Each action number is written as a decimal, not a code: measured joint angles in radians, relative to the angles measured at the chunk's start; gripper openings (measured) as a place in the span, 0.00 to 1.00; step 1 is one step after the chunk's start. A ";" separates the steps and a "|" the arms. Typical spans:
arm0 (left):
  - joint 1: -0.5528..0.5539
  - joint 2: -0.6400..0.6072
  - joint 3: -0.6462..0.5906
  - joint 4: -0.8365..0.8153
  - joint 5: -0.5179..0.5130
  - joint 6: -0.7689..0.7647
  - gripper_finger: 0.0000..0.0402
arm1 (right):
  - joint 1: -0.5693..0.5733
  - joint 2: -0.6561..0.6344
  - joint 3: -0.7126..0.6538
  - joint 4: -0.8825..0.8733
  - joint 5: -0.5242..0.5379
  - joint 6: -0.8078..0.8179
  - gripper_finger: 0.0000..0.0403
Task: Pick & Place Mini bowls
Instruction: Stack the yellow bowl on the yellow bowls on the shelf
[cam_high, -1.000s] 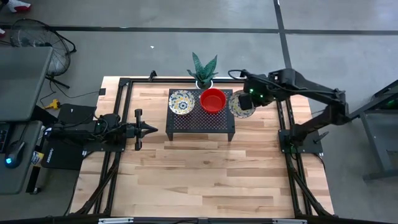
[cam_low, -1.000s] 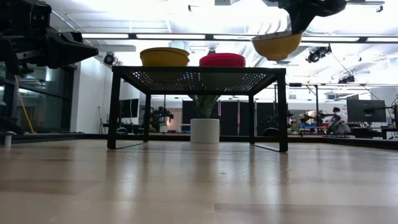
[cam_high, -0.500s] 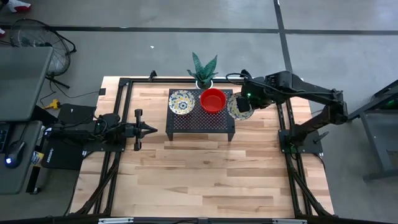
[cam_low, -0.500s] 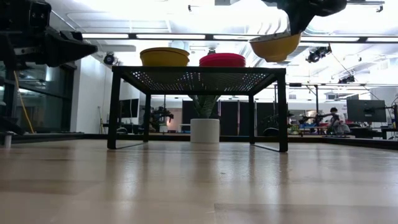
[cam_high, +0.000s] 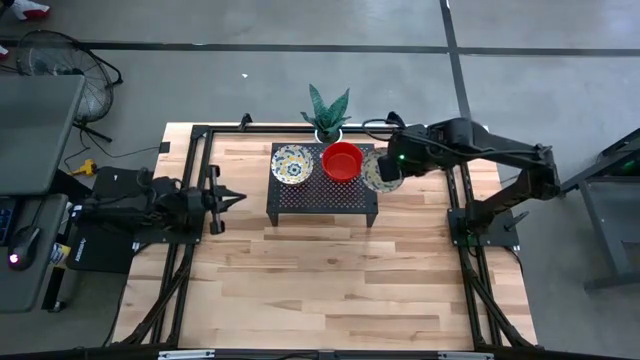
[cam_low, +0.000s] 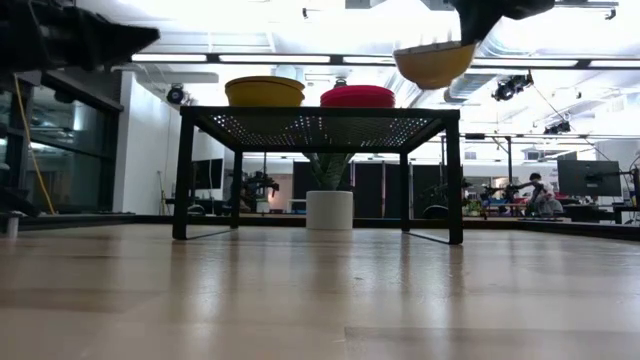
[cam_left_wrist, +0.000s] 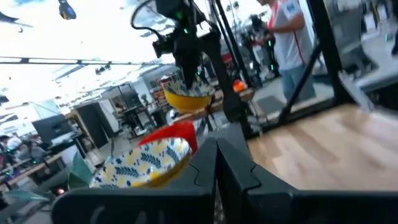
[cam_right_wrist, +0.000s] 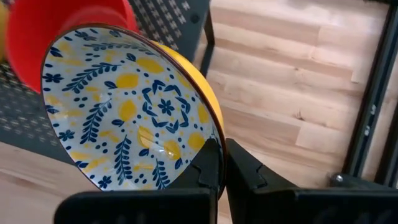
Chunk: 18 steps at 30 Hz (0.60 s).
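Observation:
A black perforated stand (cam_high: 322, 195) carries a cream-yellow floral bowl (cam_high: 291, 164) and a red bowl (cam_high: 342, 161), each resting on its base. Both show in the low view as the yellow bowl (cam_low: 264, 91) and the red bowl (cam_low: 356, 96). My right gripper (cam_high: 393, 164) is shut on a second floral bowl (cam_high: 380, 171) in the air over the stand's right end; the low view shows this bowl (cam_low: 432, 62) above the stand's top. My left gripper (cam_high: 228, 195) is shut and holds nothing, left of the stand. Other bowls are out of view. My right gripper pinches the floral bowl's rim (cam_right_wrist: 211, 134) on its right side, one finger inside the bowl and one outside. The fingers (cam_right_wrist: 206, 163) come from above, pointing down. The bowl (cam_right_wrist: 127, 115) is lifted clear and slightly tilted, just right of the red bowl (cam_right_wrist: 59, 34).
A white plant pot (cam_high: 328, 127) with a green plant stands behind the stand at the table's far edge; the low view shows it (cam_low: 329, 209) under the stand. Black frame rails run along the table's left and right sides. Bare wood lies in front of the stand.
My right gripper has carried the floral bowl a little toward the table's left, closer to the stand's right end and the red bowl, still held by its rim. My left arm has risen and drawn back slightly toward the left edge, fingers still shut.

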 joint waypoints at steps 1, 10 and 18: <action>0.000 0.002 0.004 0.006 0.000 -0.018 0.00 | 0.000 0.000 0.010 0.001 0.009 0.000 0.00; 0.000 0.045 0.006 0.074 -0.023 -0.113 0.00 | -0.001 0.000 0.077 0.018 0.066 -0.023 0.00; 0.000 0.221 0.040 0.262 -0.054 -0.112 0.00 | -0.004 0.085 0.147 0.027 0.087 -0.092 0.00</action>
